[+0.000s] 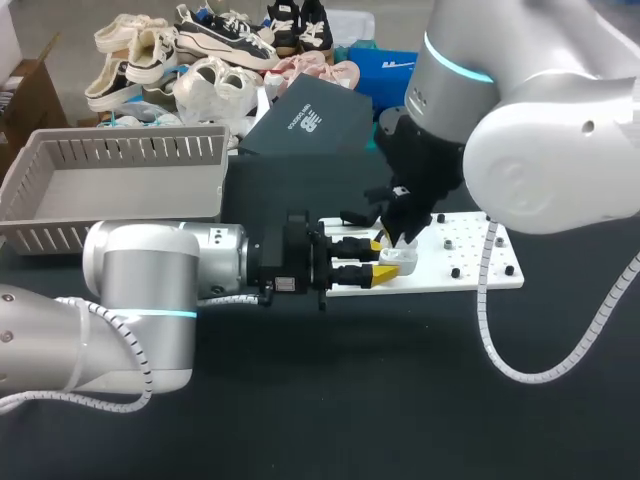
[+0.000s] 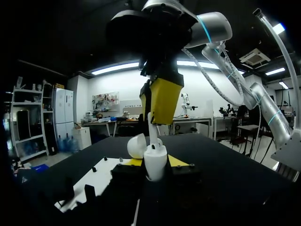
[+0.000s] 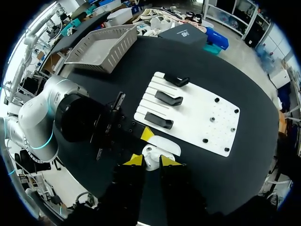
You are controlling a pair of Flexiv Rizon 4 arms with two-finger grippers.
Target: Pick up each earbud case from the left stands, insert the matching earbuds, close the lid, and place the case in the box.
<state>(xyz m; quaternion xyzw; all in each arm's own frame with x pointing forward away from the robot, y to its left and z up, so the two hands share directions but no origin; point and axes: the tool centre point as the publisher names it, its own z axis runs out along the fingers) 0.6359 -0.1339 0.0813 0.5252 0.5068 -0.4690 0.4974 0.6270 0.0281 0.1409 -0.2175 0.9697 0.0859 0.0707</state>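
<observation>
A white earbud case (image 2: 155,165) stands upright with its lid (image 2: 137,145) swung open. My left gripper (image 1: 385,258), reaching in from the left over the white stand board (image 1: 470,268), is shut on it from both sides. Its yellow tips show beside the case (image 3: 151,155) in the right wrist view. From above, my right gripper (image 2: 162,101) comes straight down on the case, shut on a white earbud (image 2: 151,128) whose stem points into the open case. In its own view the right gripper (image 3: 151,161) hangs right over the case. Three black stands (image 3: 158,120) on the board carry no case.
A grey slatted basket (image 1: 60,150) sits at the back left of the table. A dark box (image 1: 305,120) lies behind the board, with shoes piled past it. My right arm's cable (image 1: 500,350) loops onto the black tabletop in front of the board.
</observation>
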